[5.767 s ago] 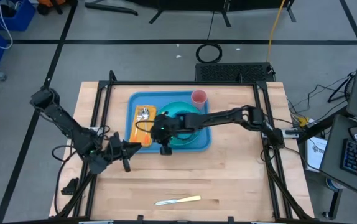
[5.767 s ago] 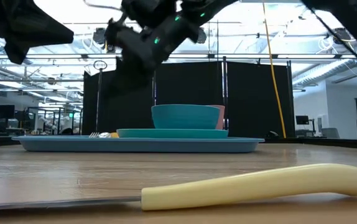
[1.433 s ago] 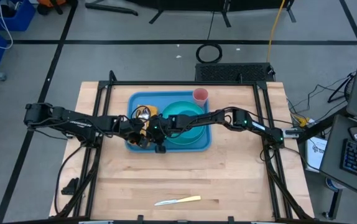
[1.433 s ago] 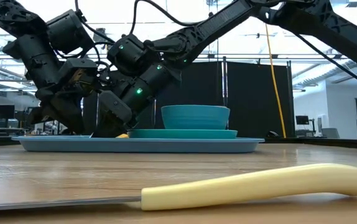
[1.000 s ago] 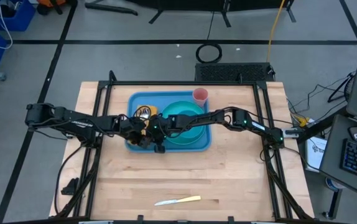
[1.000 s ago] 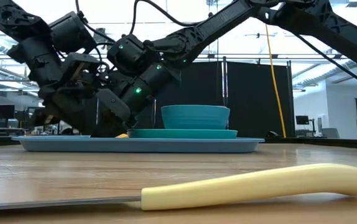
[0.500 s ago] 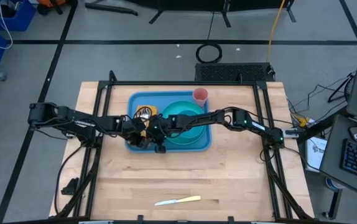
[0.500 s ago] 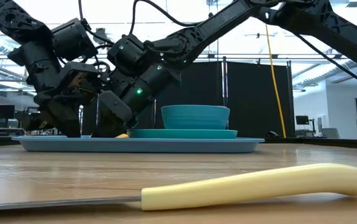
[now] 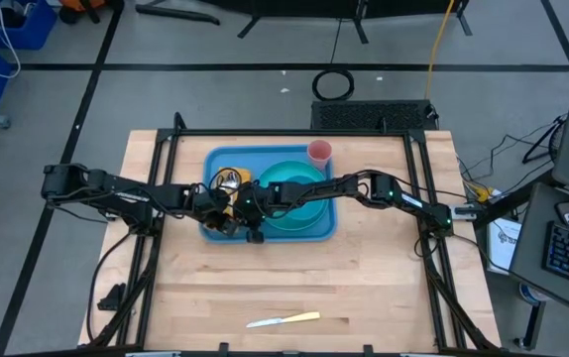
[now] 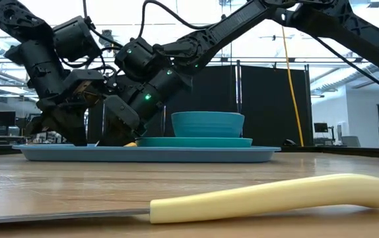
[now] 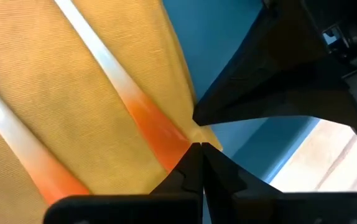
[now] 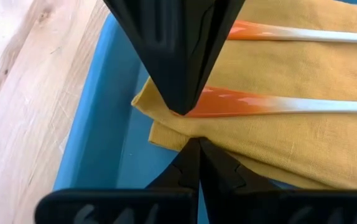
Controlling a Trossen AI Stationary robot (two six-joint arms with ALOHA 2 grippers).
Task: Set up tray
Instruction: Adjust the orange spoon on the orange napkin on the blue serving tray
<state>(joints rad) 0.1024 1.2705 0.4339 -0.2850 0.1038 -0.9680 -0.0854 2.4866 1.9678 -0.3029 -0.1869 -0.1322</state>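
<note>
The light-blue tray (image 9: 211, 164) lies at the middle of the table. On it are a teal plate (image 10: 196, 141), a teal bowl (image 9: 294, 184) and a pink cup (image 9: 318, 153). A folded yellow napkin (image 11: 73, 93) lies on the tray's left part and bears two utensils with orange-and-white handles (image 12: 253, 102). My left gripper (image 11: 198, 149) and my right gripper (image 12: 194, 144), both shut, meet tip to tip at the napkin's near corner (image 11: 193, 132). My left gripper touches the napkin's near corner (image 12: 166, 115) with its shut fingertips, beside the end of an orange handle, slanting steeply down from the table's left. Whether cloth lies between the fingers I cannot tell. The napkin lies flat on the tray. My right gripper touches the napkin's folded edge (image 12: 188, 138) at the same corner with its shut fingertips, slanting down from the table's right. Whether cloth is pinched between the fingers I cannot tell. Two layers show at that edge.
A knife with a cream handle (image 9: 284, 319) lies on the wood near the table's front edge, far from both arms. Black frame rails (image 9: 156, 198) run along the table's left and right sides. Bare wood lies between the tray and the knife.
My left gripper has tipped more steeply downward and sunk a long way toward the tray, its tip coming down to the napkin's corner. The napkin and the utensils lie as before.
</note>
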